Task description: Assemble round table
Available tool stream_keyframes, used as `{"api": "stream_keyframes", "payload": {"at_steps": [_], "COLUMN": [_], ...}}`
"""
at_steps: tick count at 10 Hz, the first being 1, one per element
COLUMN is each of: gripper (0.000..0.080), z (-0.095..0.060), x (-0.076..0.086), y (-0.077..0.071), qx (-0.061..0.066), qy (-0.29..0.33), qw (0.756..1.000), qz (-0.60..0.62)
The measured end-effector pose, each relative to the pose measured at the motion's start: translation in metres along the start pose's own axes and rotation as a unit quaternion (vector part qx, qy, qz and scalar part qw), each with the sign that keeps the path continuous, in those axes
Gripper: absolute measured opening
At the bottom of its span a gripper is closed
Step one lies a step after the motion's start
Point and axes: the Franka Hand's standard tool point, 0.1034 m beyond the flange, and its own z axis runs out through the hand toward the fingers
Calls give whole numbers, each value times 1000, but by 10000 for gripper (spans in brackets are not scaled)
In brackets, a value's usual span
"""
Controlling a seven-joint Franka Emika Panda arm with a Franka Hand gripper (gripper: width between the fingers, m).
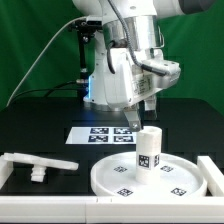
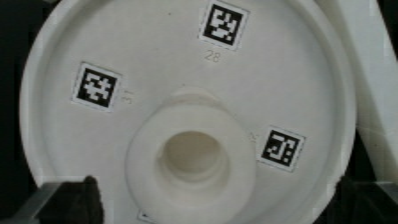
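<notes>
The round disc (image 1: 120, 178) lies rim-up at the front of the table, with small square tags on it. The short cylindrical leg (image 1: 148, 150) stands upright at its middle and carries a tag. My gripper (image 1: 138, 120) hangs just above and behind the leg's top, without holding it. In the wrist view the disc (image 2: 160, 50) fills the frame, with a raised ring with a hollow middle (image 2: 192, 155) at its centre. My gripper (image 2: 222, 208) is open, and two dark fingertips show. The T-shaped foot piece (image 1: 35, 164) lies on the exterior view's left.
The marker board (image 1: 100, 136) lies flat behind the disc. A white wall piece (image 1: 208, 176) stands at the exterior view's right of the disc. A white strip (image 1: 50, 192) runs along the front edge. The arm's base and cables stand at the back.
</notes>
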Motion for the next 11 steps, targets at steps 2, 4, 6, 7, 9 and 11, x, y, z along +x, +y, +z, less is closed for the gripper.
{"api": "stream_keyframes", "payload": {"at_steps": [2,4,6,7,9,11], "gripper": [649,649,649,649,649,649], "z": [-1,-8,-16,-16,-16,-15], "x": [8,42,64,63,63,64], "y": [-2,-15,-26,-28,-28,-28], "qx": [-2,-3,-22,-20,-20,-21], "qy": [1,5,0,2,2,2], "qw": [999,994,979,979,979,978], "qz": [-47,-114,-203,-202,-202,-207]}}
